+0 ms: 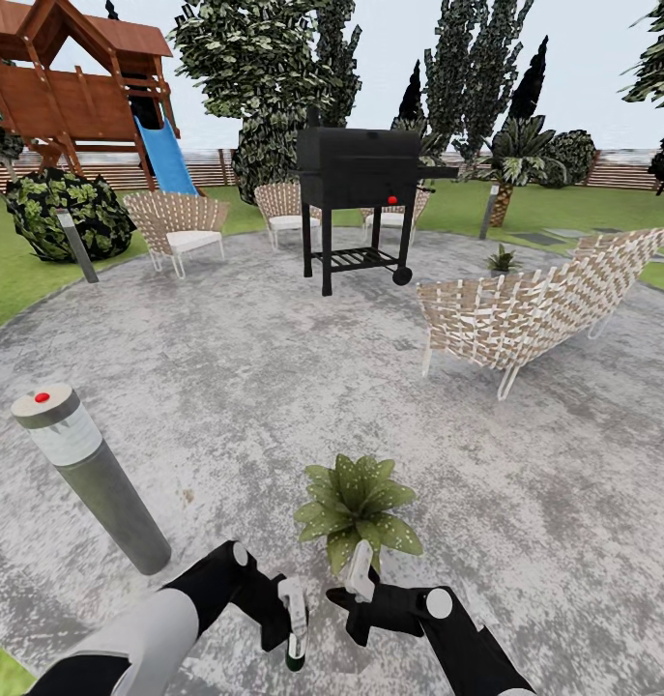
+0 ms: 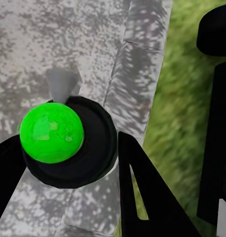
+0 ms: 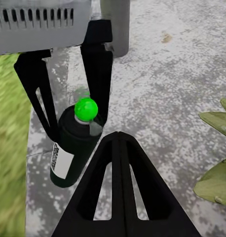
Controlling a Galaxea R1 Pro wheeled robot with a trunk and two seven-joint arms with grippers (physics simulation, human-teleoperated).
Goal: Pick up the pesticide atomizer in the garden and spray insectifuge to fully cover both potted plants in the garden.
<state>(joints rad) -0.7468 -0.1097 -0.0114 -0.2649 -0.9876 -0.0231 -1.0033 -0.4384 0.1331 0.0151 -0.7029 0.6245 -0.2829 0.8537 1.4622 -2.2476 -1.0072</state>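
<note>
On the round stone patio (image 1: 274, 387), the left gripper (image 1: 295, 619) is clamped around the pesticide atomizer (image 1: 295, 646), which hangs upright at the near edge of the paving, just left of the right gripper (image 1: 360, 580). In the left wrist view the bottle (image 2: 68, 143) sits between the two dark fingers (image 2: 142, 192), seen end-on, with a bright green ball (image 2: 51, 132) on its top. The right wrist view shows the same bottle (image 3: 73, 153), dark with a white label, held between the left gripper's fingers (image 3: 95, 74).

The right gripper's own fingers (image 3: 120, 197) meet at a point (closed, with nothing between them). It hovers just near of a potted plant (image 1: 359, 507), whose speckled leaves (image 3: 214, 148) show at the edge of the right wrist view.

A grey bollard lamp (image 1: 90, 474) stands to the left. A second small potted plant (image 1: 503, 259) sits far right, beyond a woven lounge chair (image 1: 544, 309). A black grill (image 1: 360, 198) stands at the far side of the patio.
</note>
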